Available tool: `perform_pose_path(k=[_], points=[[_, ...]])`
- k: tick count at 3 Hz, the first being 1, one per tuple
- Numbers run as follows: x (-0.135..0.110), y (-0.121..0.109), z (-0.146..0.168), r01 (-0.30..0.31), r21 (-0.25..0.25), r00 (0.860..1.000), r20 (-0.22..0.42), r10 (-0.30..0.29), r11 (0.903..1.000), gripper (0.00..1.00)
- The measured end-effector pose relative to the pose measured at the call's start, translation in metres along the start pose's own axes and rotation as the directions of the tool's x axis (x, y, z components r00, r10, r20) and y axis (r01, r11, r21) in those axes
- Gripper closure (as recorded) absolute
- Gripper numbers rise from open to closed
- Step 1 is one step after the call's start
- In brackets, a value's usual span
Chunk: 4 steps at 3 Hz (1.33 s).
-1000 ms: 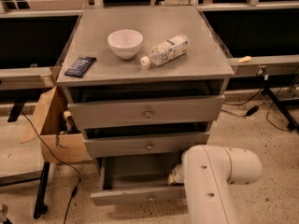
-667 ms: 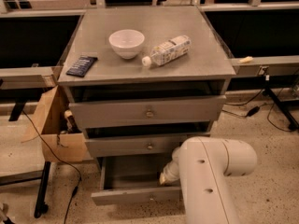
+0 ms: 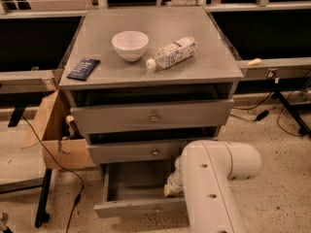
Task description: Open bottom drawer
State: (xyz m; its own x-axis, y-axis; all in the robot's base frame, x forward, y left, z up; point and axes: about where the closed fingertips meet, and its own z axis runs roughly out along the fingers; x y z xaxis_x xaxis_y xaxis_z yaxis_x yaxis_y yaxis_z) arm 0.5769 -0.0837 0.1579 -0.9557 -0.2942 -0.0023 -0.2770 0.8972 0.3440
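Note:
The bottom drawer (image 3: pixel 127 208) of the grey cabinet stands pulled out, its plain grey box interior (image 3: pixel 136 181) showing and its slim front panel low in the view. The middle drawer (image 3: pixel 141 152) and the top drawer (image 3: pixel 150 116) above it are partly open, each with a small brass knob. My white arm (image 3: pixel 214 178) reaches from the lower right. The gripper (image 3: pixel 171 188) is at the drawer's right side, over its interior, mostly hidden by the arm.
On the cabinet top (image 3: pixel 214 67) are a white bowl (image 3: pixel 129 44), a plastic bottle lying on its side (image 3: pixel 172 53) and a dark packet (image 3: pixel 83 68). A cardboard box (image 3: pixel 53 135) stands left of the cabinet. Cables (image 3: pixel 58 164) run on the floor.
My arm has moved left and further over the open drawer. The drawer stands about as far out as before.

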Motion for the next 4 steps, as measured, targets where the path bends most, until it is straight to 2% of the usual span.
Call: perform_pose_path(k=[3,4], points=[[0.004,-0.007,0.003,-0.015,0.001,1.0,-0.026,0.015,0.9999,1.0],[0.012,-0.02,0.006,-0.059,-0.016,0.998,-0.037,0.059,0.9981,1.0]])
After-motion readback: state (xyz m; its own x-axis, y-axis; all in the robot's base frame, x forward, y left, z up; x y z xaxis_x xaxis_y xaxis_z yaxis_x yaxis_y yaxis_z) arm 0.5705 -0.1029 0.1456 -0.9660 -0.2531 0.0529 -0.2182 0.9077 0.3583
